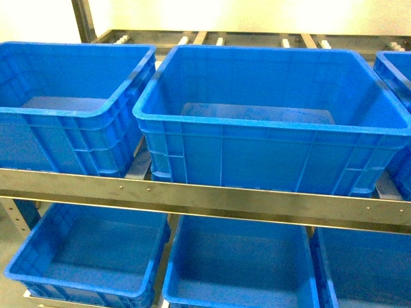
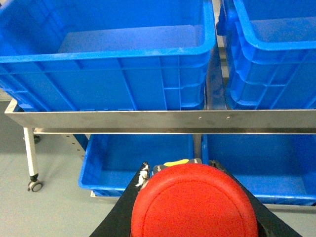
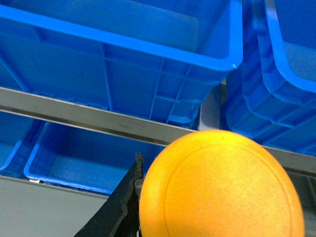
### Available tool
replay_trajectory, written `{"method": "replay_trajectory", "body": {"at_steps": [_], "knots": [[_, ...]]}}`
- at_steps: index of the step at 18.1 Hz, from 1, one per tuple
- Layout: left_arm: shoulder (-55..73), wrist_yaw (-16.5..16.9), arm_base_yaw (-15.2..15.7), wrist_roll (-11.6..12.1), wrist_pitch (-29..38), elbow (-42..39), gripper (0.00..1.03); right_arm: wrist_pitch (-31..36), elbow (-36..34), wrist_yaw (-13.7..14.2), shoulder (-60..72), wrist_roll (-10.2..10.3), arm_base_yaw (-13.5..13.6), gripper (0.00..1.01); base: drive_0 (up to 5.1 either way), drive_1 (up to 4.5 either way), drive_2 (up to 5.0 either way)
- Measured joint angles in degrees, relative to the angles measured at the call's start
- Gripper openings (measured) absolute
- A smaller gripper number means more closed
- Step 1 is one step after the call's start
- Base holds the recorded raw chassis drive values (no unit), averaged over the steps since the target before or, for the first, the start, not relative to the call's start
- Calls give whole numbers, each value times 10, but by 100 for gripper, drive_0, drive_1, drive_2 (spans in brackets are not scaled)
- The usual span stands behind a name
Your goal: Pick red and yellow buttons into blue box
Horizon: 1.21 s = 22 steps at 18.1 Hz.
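Red button (image 2: 194, 202) fills left tool's grip, yellow button (image 3: 221, 185) right's, both facing blue box (image 1: 270, 115).

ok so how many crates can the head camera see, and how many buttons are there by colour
deep blue plastic crates, upper shelf: 3
deep blue plastic crates, lower shelf: 3
red round-capped push button: 1
yellow round-capped push button: 1
total: 8
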Motion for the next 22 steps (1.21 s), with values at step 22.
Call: {"method": "replay_trajectory", "body": {"at_steps": [22], "knots": [[1, -2, 1, 0, 2, 0, 30, -19, 4, -1, 0, -2, 5, 36, 136, 66, -208]]}}
